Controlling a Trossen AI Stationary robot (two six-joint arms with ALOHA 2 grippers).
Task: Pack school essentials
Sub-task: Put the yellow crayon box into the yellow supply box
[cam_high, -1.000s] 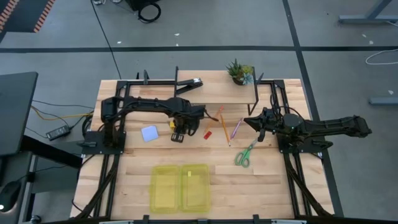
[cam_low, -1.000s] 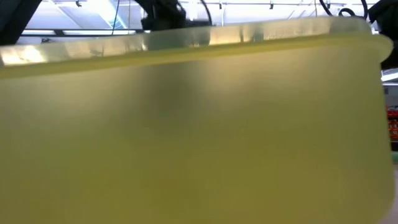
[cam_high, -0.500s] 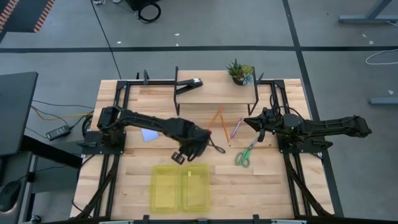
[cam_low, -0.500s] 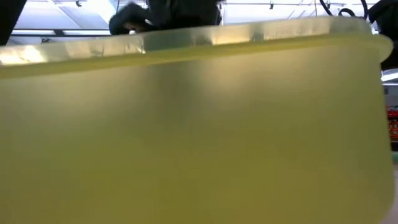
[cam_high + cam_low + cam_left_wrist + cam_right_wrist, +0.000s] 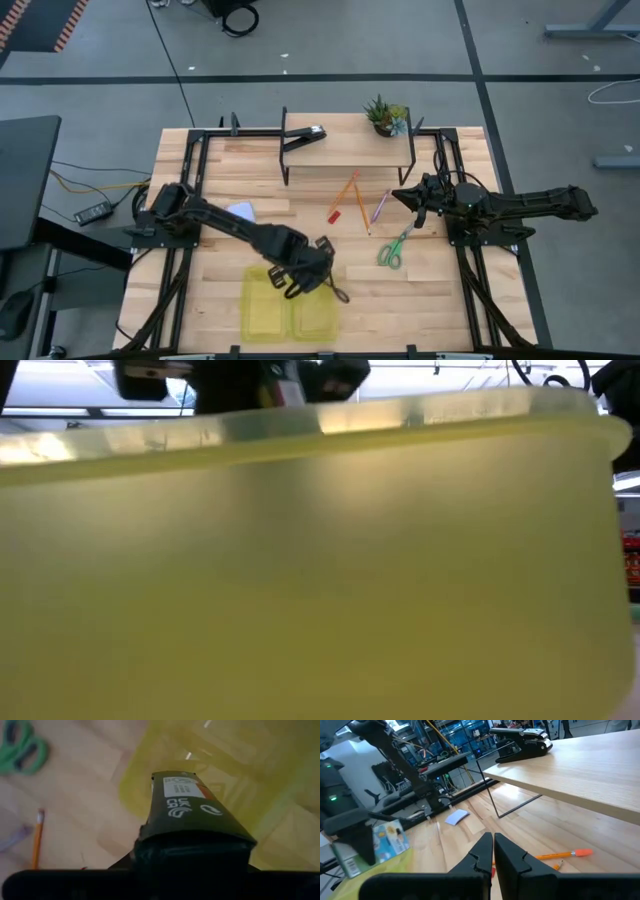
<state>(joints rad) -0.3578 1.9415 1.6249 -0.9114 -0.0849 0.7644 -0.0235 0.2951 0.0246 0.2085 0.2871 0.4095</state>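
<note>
My left gripper point(image 5: 303, 277) hangs over the yellow see-through container point(image 5: 262, 318) near the table's front edge, shut on the crayon box point(image 5: 192, 815). The right wrist view shows that box point(image 5: 387, 842) beside the dark fingers. On the table's far half lie a pale block point(image 5: 240, 212), two orange pencils point(image 5: 345, 192), a pink-purple pencil point(image 5: 380, 207) and green-handled scissors point(image 5: 395, 248). My right gripper point(image 5: 400, 195) waits shut at the right, level, above the pencils. My left gripper pinches the crayon box between its two fingers at one end point(image 5: 190, 842); the box itself hides the fingertips. The fingers come from above, slanting down. The box sticks out past them, lifted clear above the container, its labelled dark face point(image 5: 187, 787) toward the wrist camera.
A raised wooden shelf point(image 5: 350, 150) at the far side carries a potted plant point(image 5: 385, 115) and a black clip-like tool point(image 5: 305, 135). The container's wall point(image 5: 320, 560) fills the low view. Bare wood lies right of the container.
My left gripper has carried the crayon box from the table's middle, beside the pale block, toward the near edge, and now hangs over the container. Its wrist has rolled on the way. The box stays lifted clear.
</note>
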